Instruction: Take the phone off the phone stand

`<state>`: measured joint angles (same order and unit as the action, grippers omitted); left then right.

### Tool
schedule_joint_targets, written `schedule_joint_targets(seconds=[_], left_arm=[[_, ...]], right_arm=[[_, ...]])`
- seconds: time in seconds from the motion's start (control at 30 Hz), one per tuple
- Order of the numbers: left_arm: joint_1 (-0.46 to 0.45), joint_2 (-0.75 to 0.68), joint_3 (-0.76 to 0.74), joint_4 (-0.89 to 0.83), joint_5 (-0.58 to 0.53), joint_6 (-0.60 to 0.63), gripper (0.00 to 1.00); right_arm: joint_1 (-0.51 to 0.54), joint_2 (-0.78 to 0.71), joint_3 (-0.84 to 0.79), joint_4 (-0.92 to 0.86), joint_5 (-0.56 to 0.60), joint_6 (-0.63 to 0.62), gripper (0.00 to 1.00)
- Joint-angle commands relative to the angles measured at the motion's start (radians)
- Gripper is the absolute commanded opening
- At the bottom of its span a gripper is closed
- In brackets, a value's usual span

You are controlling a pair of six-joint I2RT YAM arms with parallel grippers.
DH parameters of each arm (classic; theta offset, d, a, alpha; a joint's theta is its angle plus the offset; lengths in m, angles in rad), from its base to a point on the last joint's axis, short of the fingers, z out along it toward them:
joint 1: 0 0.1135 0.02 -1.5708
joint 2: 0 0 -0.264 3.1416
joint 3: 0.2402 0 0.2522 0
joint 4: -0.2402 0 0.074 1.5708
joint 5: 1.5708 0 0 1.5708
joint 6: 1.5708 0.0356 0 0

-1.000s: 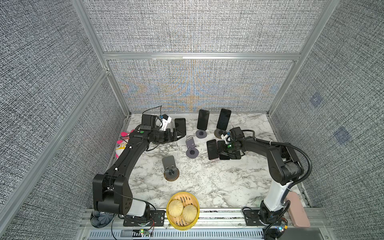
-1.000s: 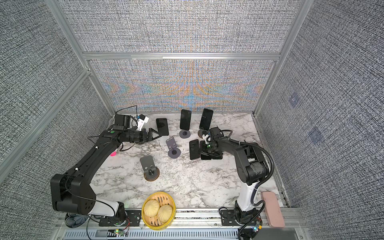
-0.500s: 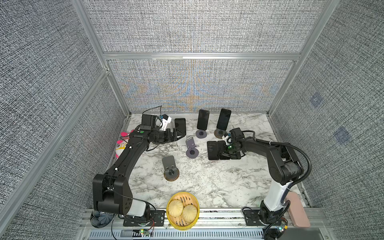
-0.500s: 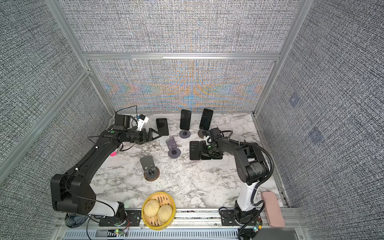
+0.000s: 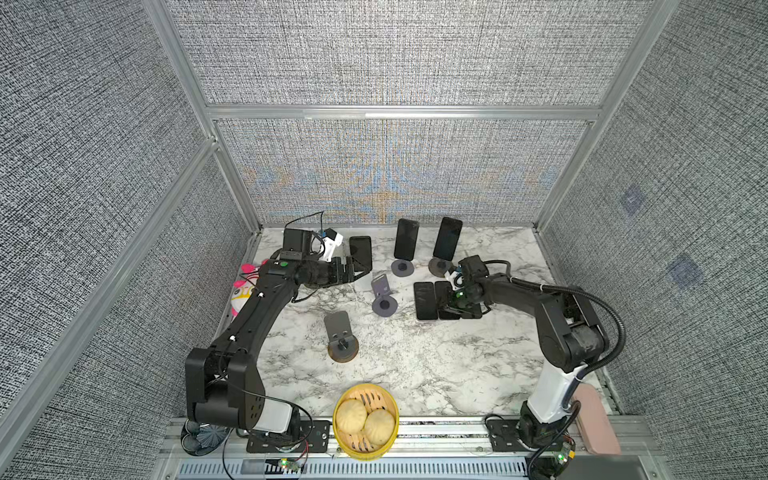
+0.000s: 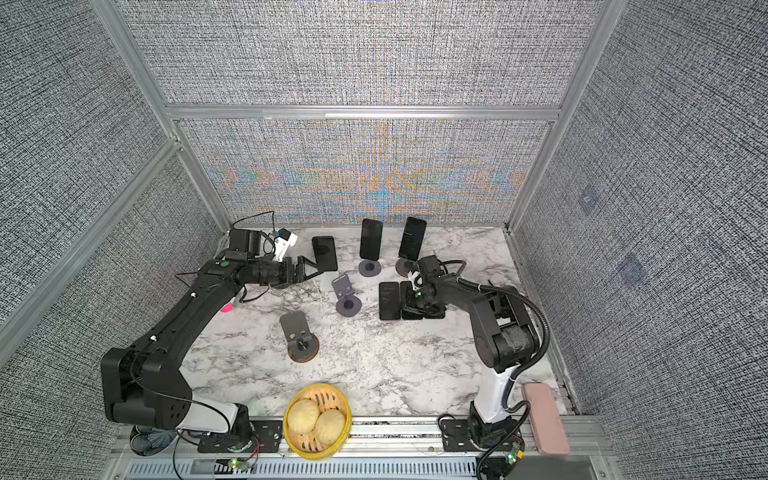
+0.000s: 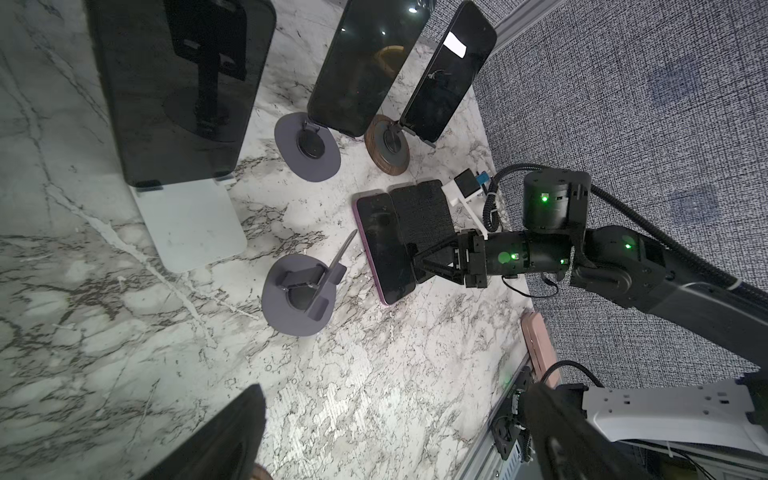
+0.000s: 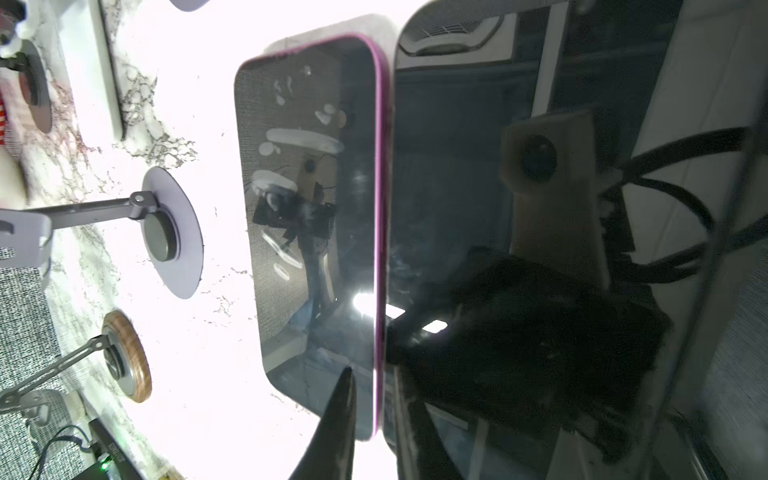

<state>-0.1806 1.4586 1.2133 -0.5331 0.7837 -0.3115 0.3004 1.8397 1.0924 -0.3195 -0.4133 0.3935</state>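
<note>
Left wrist view shows the phone (image 7: 178, 91) leaning on its white stand (image 7: 191, 228), facing the wide-spread left gripper (image 5: 362, 268); best to clamp its long edges squarely, then lift clear. Whether the right gripper (image 7: 413, 259) pinches a flat phone (image 7: 419, 212) is unclear.

We can read no text, brand, number or sign in any view. The dark screen of the purple-rimmed phone (image 8: 311, 208), lying flat, gives back only reflections and smears. A line of small white print on a black box (image 8: 114, 451) at the edge of the right wrist view is too small and blurred for us to make out.
</note>
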Motion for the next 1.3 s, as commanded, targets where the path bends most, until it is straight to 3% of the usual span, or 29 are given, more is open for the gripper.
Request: schedule_joint_targets(seconds=[0.0,0.47,0.7,1.0,1.27], left_arm=[[0.002,-0.001,0.009,-0.003,-0.008,0.013,0.99],[0.003,-0.009,0.009,-0.017,-0.056,0.03,0.99],[-0.01,-0.12,-0.047,0.058,-0.275,0.03,0.99],[-0.044,-0.198,-0.082,0.131,-0.507,-0.023,0.99],[-0.199,-0.13,-0.006,0.153,-0.776,0.011,0.99]], right_arm=[[0.002,-0.013,0.001,-0.028,0.018,-0.005,0.2],[0.035,-0.169,-0.087,0.031,0.055,0.021,0.23],[0.041,-0.311,-0.194,0.03,0.119,0.015,0.37],[0.041,-0.393,-0.265,0.031,0.12,0.024,0.45],[0.059,-0.403,-0.285,0.05,0.077,0.035,0.68]])
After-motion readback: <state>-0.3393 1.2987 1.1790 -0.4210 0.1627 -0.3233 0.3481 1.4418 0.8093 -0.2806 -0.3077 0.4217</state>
